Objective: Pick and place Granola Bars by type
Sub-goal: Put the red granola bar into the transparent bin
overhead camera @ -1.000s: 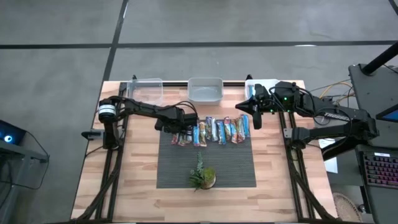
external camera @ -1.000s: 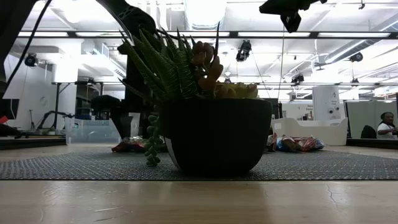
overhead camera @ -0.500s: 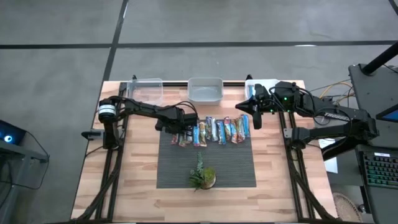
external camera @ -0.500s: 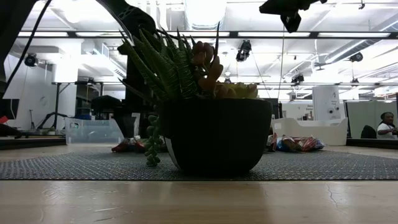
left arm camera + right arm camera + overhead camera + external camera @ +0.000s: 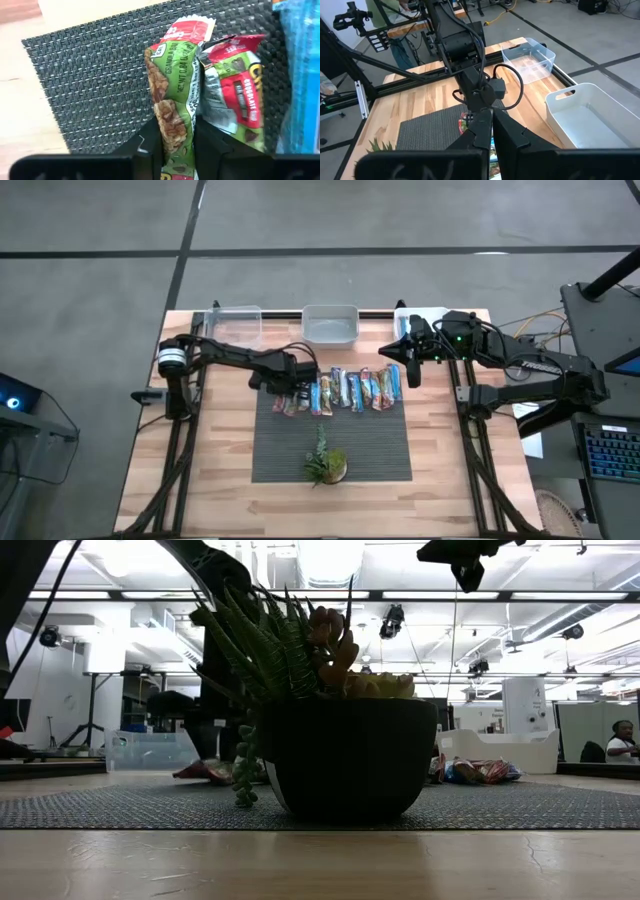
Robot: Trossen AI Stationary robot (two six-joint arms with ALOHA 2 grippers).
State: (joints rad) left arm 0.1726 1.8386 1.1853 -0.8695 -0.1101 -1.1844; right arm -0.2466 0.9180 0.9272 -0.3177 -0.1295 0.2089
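The left gripper [image 5: 177, 145] is seen at the left end of the row of bars, low over the mat [image 5: 330, 450], and its two fingers [image 5: 150, 137] are pressed against the sides of a green-wrapped bar [image 5: 175, 95], which is pinched between them. A red-and-green bar [image 5: 232, 100] is found touching that one on its right, and a blue wrapper [image 5: 302, 75] is seen just beyond it. In the high view the left gripper [image 5: 292, 388] is placed over the leftmost bars, and the rest of the row [image 5: 355, 390] is laid side by side along the far edge of the mat, running to the right.

The right gripper [image 5: 412, 370] is held above the right end of the row, off the table, with its fingers [image 5: 492, 132] brought together and nothing between them.

A clear bin [image 5: 238, 323] [image 5: 331, 324] and two white bins [image 5: 405, 317] are set along the far edge of the table [image 5: 230, 470]. A small plant [image 5: 325, 462] is stood on the near part of the mat. In the low view the plant's pot [image 5: 350, 755] fills the middle, and bars [image 5: 480, 772] are seen behind it on the right.
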